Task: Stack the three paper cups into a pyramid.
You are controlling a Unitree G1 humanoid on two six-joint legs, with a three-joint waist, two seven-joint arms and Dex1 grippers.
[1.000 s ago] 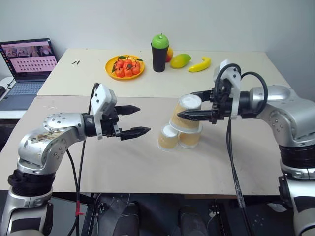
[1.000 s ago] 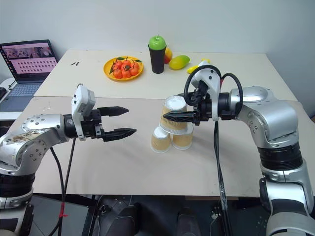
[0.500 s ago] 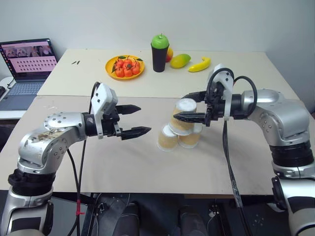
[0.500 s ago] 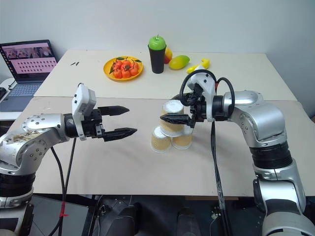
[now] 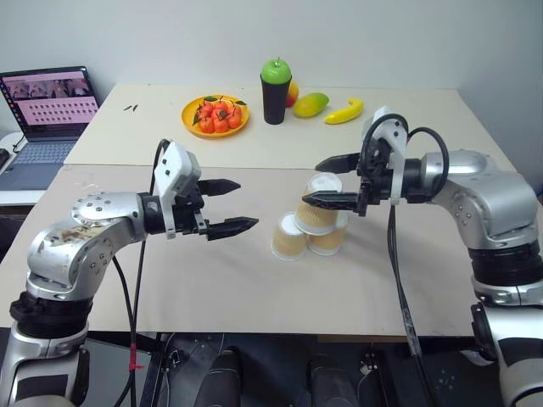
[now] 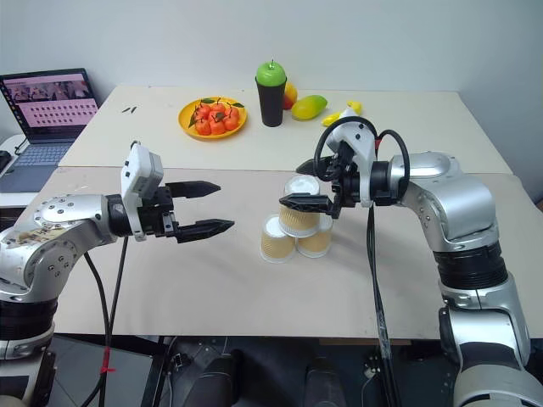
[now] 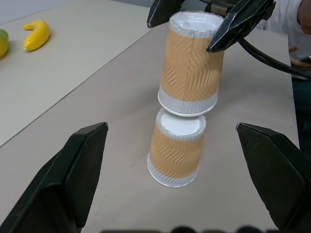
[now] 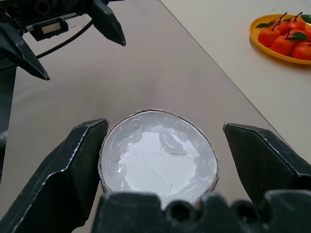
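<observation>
The three paper cups (image 5: 310,227) stood upside down near the middle of the desk (image 5: 254,288), two as a base side by side and touching, the third (image 5: 321,203) perched on their white bottoms, so the pyramid looked built. In the head views the top cup leaned a little toward one o'clock and sat more over the right-hand base cup (image 5: 327,240) than the left one (image 5: 289,239), so I judged its seat to be shallow. The right gripper (image 6: 299,183) had its jaws spread wide on either side of the top cup, with a clear gap only on the right side in the right wrist view, gripping nothing. The left gripper (image 5: 235,206) hung at about nine o'clock of the stack, well apart from it, jaws likewise wide open and empty. Cups like these looked very light, thin-walled and easy to crush, with ribbed tan sides that should give fair friction; the glossy white bottoms looked slicker. A light squeeze across the middle of the ribbed wall, below the stiffer bottom edge, seemed the safest hold. Being so light, the stack would likely topple at any brush from a finger. The black cup (image 5: 276,93) with the green apple, the plate of oranges (image 5: 215,116) and the laptop (image 5: 44,119) stood far off at twelve and ten o'clock
</observation>
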